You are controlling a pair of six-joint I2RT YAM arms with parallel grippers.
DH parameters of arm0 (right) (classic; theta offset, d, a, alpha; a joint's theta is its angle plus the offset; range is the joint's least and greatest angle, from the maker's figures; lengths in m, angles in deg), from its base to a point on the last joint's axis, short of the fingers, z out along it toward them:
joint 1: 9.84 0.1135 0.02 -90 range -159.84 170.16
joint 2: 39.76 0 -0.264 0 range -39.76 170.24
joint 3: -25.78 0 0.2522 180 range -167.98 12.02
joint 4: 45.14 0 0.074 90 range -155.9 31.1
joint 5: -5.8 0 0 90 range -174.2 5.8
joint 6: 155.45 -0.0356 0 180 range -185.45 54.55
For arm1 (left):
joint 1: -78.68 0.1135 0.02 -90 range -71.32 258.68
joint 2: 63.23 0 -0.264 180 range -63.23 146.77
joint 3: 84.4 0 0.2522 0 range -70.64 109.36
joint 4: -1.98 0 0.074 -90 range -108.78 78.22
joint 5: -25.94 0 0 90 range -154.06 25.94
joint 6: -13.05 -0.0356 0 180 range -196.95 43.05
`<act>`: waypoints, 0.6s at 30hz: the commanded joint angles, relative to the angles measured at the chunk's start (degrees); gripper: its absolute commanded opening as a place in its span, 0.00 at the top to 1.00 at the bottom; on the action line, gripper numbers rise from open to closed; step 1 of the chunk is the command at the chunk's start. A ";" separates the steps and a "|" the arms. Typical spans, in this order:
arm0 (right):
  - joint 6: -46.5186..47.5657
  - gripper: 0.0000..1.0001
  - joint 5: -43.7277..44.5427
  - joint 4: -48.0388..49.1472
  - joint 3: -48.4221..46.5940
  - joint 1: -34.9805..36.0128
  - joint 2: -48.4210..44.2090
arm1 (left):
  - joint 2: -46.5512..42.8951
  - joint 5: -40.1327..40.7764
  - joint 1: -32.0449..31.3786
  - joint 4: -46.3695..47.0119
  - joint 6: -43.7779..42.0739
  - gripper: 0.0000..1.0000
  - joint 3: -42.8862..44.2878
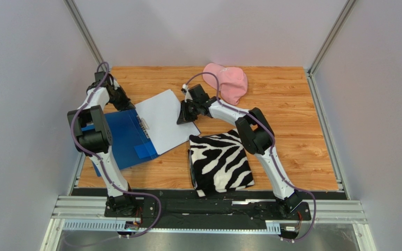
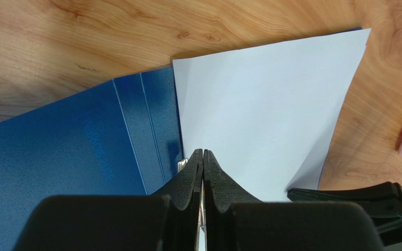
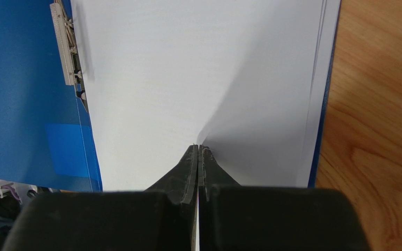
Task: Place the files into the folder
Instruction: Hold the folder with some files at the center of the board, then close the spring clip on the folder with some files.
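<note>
The blue folder (image 1: 115, 137) (image 2: 56, 157) (image 3: 25, 78) lies open on the left of the wooden table, with its metal clip (image 1: 144, 125) (image 3: 64, 42) along the spine. The files (image 1: 162, 117) (image 2: 261, 104) (image 3: 187, 68), a stack of white sheets, rest on its right half. My left gripper (image 1: 131, 106) (image 2: 203, 153) is shut at the sheets' spine-side edge beside the clip's end (image 2: 183, 164), with a thin pale sliver between its pads. My right gripper (image 1: 181, 119) (image 3: 198, 147) is shut with its tips down on top of the files, inside their edge, and the edge of a shadow runs up to its tips.
A zebra-striped folded cloth (image 1: 220, 162) lies just right of the folder's near corner, under the right forearm. A pink cap (image 1: 226, 81) sits at the back centre. Grey walls enclose the table on three sides.
</note>
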 commanded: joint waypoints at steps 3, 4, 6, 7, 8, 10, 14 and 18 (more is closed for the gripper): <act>1.99 1.00 4.29 -3.09 -1.14 0.65 1.98 | 1.85 2.54 -0.22 -2.34 -2.60 0.92 1.82; 1.91 1.00 4.12 -3.27 -1.32 0.65 2.16 | 2.11 2.97 -0.22 -2.95 -2.86 0.91 1.91; 1.99 1.00 4.03 -3.36 -1.49 0.65 2.25 | 2.99 3.33 -0.48 -3.40 -3.65 0.90 2.17; 1.91 1.00 3.94 -3.27 -1.41 0.65 2.16 | 3.34 3.16 -0.40 -3.57 -3.92 0.87 2.17; 1.82 1.00 4.03 -3.18 -1.41 0.65 2.24 | 4.04 3.15 -0.57 -3.92 -4.09 0.87 2.61; 1.82 1.00 3.85 -3.18 -1.41 0.65 2.16 | 4.75 3.07 -0.75 -4.19 -4.36 0.83 2.96; 1.73 1.00 3.68 -3.09 -1.49 0.65 2.16 | 5.72 4.38 -1.27 -4.89 -4.27 0.78 4.63; 1.91 1.00 3.85 -3.27 -1.49 0.65 1.98 | 6.60 4.56 -2.15 -6.65 -4.18 0.74 6.30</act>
